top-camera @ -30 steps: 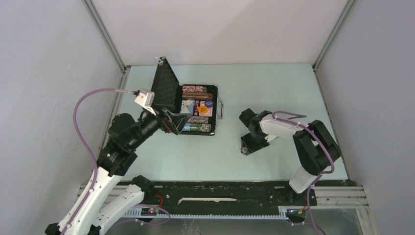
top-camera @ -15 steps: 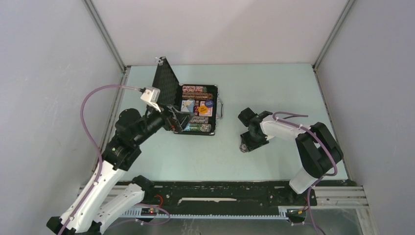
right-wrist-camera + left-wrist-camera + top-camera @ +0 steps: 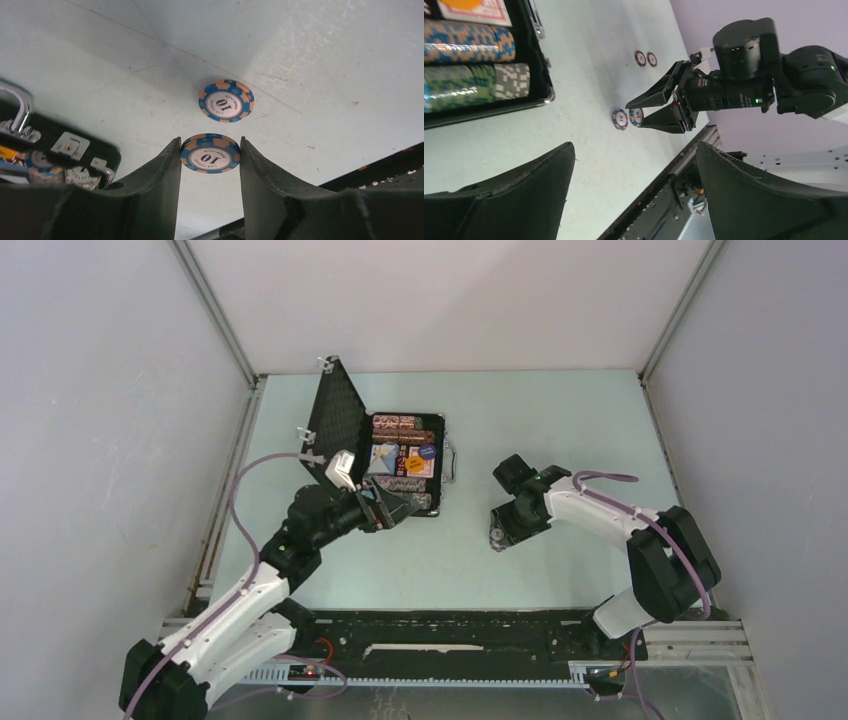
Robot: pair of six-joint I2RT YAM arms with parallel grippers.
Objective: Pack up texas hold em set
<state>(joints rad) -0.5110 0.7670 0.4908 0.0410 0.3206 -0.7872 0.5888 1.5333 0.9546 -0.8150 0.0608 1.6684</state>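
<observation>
The small black case (image 3: 441, 445) lies open at the back of the table, lid (image 3: 335, 420) upright, with rows of multicoloured chips (image 3: 469, 42) and a red-backed card deck (image 3: 421, 464) inside. My right gripper (image 3: 210, 143) is shut on a blue and orange "10" chip (image 3: 210, 154) low over the table, right of the case. A second "10" chip (image 3: 226, 101) lies flat just beyond it. My left gripper (image 3: 634, 200) is open and empty, above the table by the case's front corner (image 3: 392, 508). Two small dark chips (image 3: 646, 58) lie farther off.
The case's silver handle (image 3: 20, 116) and latches face my right gripper (image 3: 497, 533). The black rail (image 3: 470, 625) runs along the table's near edge. Grey walls close in the left, right and back.
My left arm has come down by the case's front corner. My right gripper has lifted the chip slightly.
</observation>
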